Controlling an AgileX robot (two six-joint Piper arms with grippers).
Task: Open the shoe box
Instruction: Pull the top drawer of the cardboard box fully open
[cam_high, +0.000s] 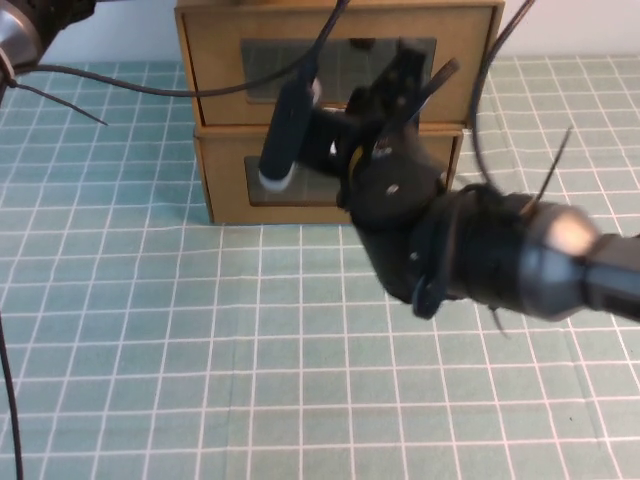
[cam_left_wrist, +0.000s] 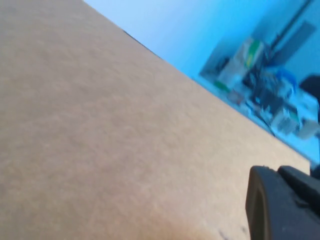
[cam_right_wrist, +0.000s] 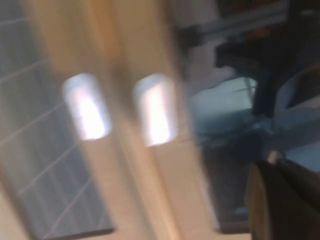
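Two brown cardboard shoe boxes are stacked at the back of the table, the upper box (cam_high: 215, 60) on the lower box (cam_high: 225, 185), each with a clear window in its front. My right gripper (cam_high: 420, 75) is shut with nothing visibly held and points at the upper box's front, by its window. The right wrist view is blurred: the gripper's dark tip (cam_right_wrist: 285, 205) lies close to the cardboard front (cam_right_wrist: 125, 160). My left gripper (cam_left_wrist: 282, 205) is shut and rests close over a plain cardboard face (cam_left_wrist: 100, 125). The high view shows the left arm (cam_high: 15, 35) only at the far left corner.
A dark cable sleeve with a white end (cam_high: 285, 135) hangs in front of the boxes, and loose cables cross above them. The table wears a green mat with a white grid (cam_high: 150, 350). The right arm's bulky wrist (cam_high: 470, 255) stands over the mat's middle right.
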